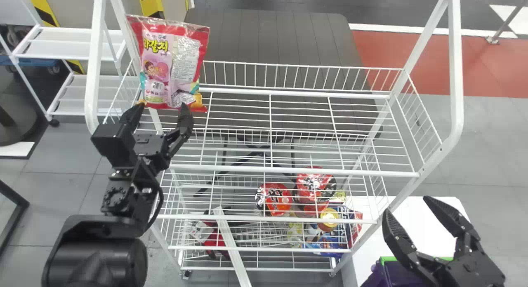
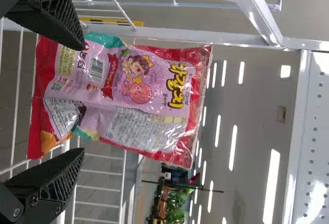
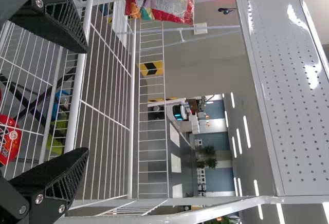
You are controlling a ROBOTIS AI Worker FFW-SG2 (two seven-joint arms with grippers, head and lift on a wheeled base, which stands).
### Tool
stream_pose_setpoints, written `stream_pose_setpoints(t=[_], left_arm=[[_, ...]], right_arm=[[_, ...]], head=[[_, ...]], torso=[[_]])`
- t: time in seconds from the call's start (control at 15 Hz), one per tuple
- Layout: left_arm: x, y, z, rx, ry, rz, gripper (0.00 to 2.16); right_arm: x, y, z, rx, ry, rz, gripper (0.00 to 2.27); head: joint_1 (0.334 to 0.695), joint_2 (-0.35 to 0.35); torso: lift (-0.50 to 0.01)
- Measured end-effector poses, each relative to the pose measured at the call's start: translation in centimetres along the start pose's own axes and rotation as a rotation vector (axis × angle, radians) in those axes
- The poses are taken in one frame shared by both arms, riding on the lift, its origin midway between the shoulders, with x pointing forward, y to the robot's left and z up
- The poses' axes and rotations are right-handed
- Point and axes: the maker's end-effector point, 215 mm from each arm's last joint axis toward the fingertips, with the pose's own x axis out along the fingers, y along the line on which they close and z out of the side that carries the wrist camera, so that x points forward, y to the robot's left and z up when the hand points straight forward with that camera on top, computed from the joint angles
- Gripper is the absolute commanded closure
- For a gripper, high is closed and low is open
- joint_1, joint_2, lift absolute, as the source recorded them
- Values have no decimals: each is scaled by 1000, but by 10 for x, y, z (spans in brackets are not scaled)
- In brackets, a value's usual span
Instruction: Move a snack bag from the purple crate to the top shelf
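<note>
Along the left end of the white rack's (image 1: 295, 171) highest wire shelf (image 1: 270, 114), toward the back corner, the snack bag (image 1: 171, 64) stands upright, its printed side facing the robot. The left hand (image 1: 163, 106) is right at the bag's bottom edge — open, its two black fingers spread well apart and gripping nothing. Whether either fingertip touches the bag, I can't tell. One finger overlaps the bag's lower corner in the left wrist view.

Off to the right, the right hand (image 1: 406, 205) is also open and holds nothing; it sits above the purple crate (image 1: 381, 274), outside the rack's near right corner. The crate has a green rim and is on a white tabletop (image 1: 363, 254).

Lower in the rack are two red packages (image 1: 274, 199) side by side, with a yellow-lidded container (image 1: 328, 219) near them. Overhead runs a perforated panel (image 3: 288, 90) — seen in both wrist views.
</note>
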Motion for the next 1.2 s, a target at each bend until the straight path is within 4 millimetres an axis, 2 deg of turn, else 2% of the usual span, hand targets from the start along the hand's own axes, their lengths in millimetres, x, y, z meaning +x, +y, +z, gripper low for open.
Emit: stream_pose_setpoints(t=[0.2,0.4,0.73,1.0,1.2], left_arm=[[-40,-13,15,-21,25,-11,124],[-89,-23,39,-21,21,-6,130],[-153,-38,65,69,-6,78,137],[-185,-57,61,137,-3,49,134],[-202,-61,60,139,6,53,124]], right_arm=[[8,-3,4,-11,-4,-9,151],[17,0,13,-13,-11,-1,154],[27,-10,44,-16,-4,-22,154],[25,-9,53,43,45,-35,174],[32,15,60,59,25,0,174]], head=[[695,-85],[695,-88],[695,-110],[695,-153],[695,-130]], torso=[[0],[0],[0],[0],[0]])
